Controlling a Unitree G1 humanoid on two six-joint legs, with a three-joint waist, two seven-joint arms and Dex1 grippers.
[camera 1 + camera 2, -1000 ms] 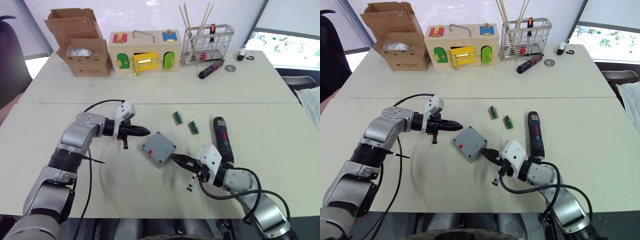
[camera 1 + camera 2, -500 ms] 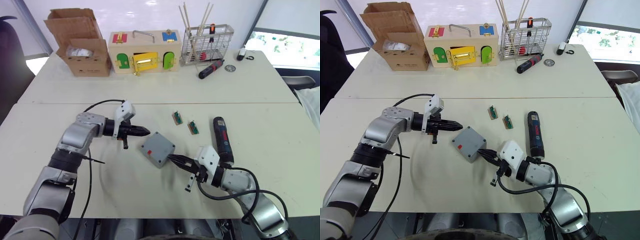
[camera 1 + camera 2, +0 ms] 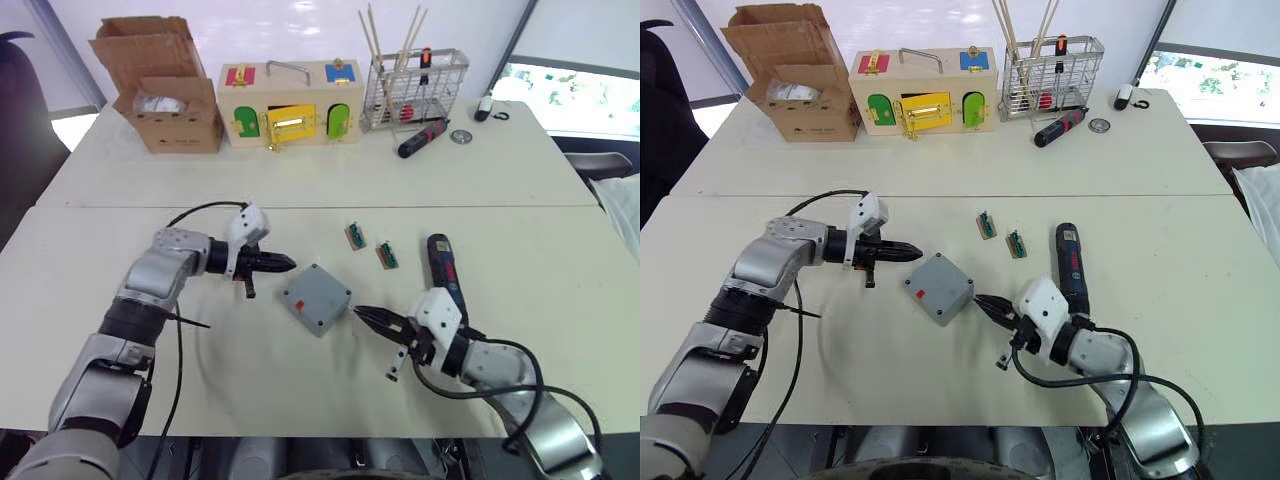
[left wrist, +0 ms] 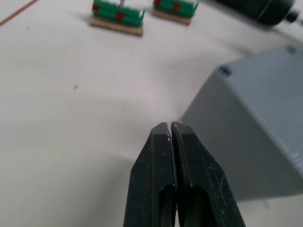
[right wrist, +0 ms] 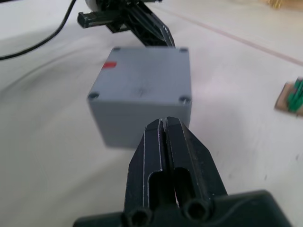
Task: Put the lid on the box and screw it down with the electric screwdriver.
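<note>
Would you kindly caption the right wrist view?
Shut right gripper pointing at the lidded grey box on the table.

Robotics lab, white tables, tool rack

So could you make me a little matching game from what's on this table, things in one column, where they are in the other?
Things:
1. box
2. electric screwdriver
3. cardboard carton
4. wire rack

Places:
A. far left corner of the table
B. between the two grippers
C. far side, right of the wooden box with coloured doors
D. lying flat beside the right arm

Pairs: 1-B, 2-D, 3-A, 4-C
</note>
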